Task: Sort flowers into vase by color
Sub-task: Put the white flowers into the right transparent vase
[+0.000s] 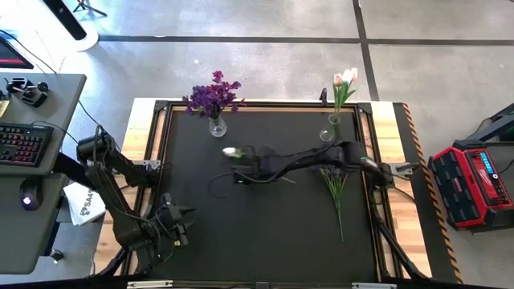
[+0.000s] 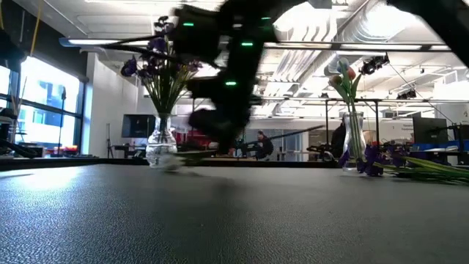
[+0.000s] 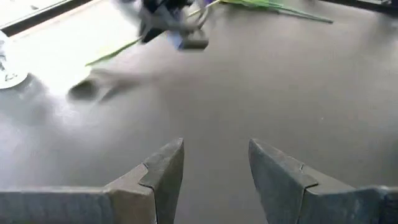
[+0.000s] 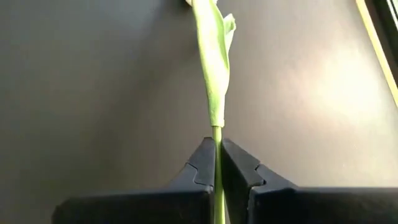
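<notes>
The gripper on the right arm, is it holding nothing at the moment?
No, in its wrist view the right gripper is shut on the thin green stem of a flower, the fingers pinching it from both sides.

Two glass vases (image 1: 217,126) stand on the table; two robot arms (image 1: 313,159); one loose flower pile (image 1: 336,186).

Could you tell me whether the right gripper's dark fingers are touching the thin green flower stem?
Touching. In the right wrist view, the right gripper has its two dark fingers pressed shut against the thin green flower stem, with no gap on either side.
</notes>
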Motion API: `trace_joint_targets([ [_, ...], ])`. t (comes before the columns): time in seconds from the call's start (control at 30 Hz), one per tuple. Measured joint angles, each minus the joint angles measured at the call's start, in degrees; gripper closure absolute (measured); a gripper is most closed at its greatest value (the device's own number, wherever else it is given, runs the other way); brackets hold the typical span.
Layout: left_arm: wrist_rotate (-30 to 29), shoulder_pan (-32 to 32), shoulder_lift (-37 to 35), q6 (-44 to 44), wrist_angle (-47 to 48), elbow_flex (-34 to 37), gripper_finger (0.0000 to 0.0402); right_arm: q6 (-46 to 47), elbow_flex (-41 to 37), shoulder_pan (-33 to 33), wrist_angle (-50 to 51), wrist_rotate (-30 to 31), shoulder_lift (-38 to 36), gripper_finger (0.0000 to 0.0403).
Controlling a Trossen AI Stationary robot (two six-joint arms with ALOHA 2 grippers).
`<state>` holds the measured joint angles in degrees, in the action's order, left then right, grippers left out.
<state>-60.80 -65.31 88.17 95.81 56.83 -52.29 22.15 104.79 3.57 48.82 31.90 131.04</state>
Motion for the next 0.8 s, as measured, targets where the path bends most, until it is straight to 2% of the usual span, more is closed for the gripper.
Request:
trace_joint_targets([
  [0.17,-1.25,0.34,3.37,1.85,-0.01,0.0,0.0232,13.44,-24.26,2.89,-7.86,0.0,-15.21,0.0402],
  [0.33,-6.07,3.04,5.5,4.09,0.01,0.0,0.0232,28.68,-39.71,8.87,-10.34,1.28,-28.75,0.0403],
  [0.53,-6.79,8.47,5.56,2.58,-0.1,0.0,0.0232,48.19,-50.37,17.85,-10.55,2.18,-38.32,0.0403],
  [0.8,-6.24,14.58,5.54,-1.81,-1.31,0.0,0.0232,69.14,-56.3,26.62,-10.86,4.64,-37.6,0.0403],
])
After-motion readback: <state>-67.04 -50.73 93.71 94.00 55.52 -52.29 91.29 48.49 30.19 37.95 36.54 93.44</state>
